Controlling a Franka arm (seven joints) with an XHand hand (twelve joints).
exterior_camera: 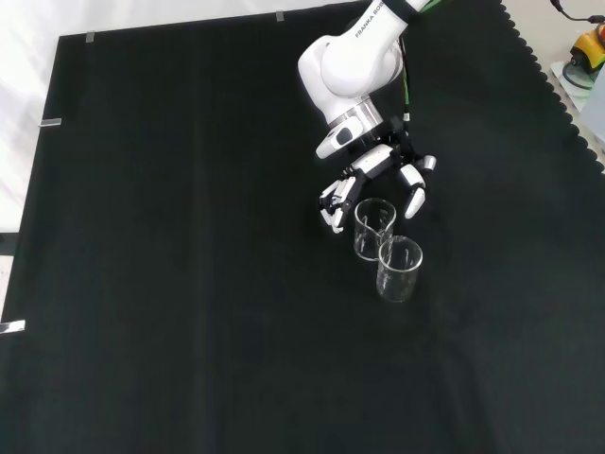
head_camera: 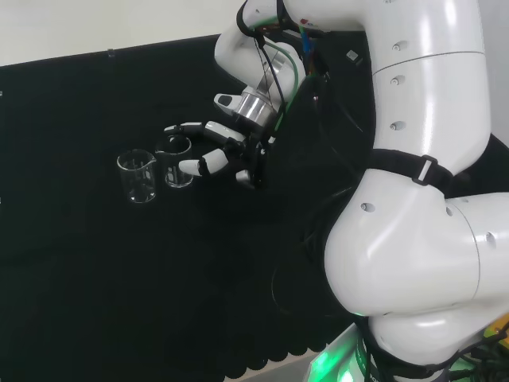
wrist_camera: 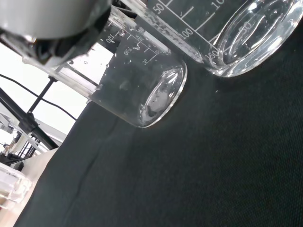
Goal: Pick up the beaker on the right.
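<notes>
The white arm (head_camera: pixel 413 159) takes up the whole right side of the head view, reaching out over the black cloth (exterior_camera: pixel 170 284). In the front view it comes in from about 12 o'clock and ends in the hand (exterior_camera: pixel 373 170), which sits just above the two clear beakers.

Those beakers stand upright and just beside each other. In the head view the right one (head_camera: pixel 176 163) is the one nearer the hand, with the left one (head_camera: pixel 137 176) at its 9 o'clock. In the front view that same nearer beaker (exterior_camera: pixel 373 229) has the other (exterior_camera: pixel 398 268) at roughly 4 o'clock.

The fingers are spread and slightly curled to either side of the nearer beaker — bracketing it, not closed on it as far as I can tell.

So I'd call this the final approach, right before the grasp. Next move probably needs the fingers and thumb to close round the beaker wall without bumping the neighbour — then a straight lift.
</notes>
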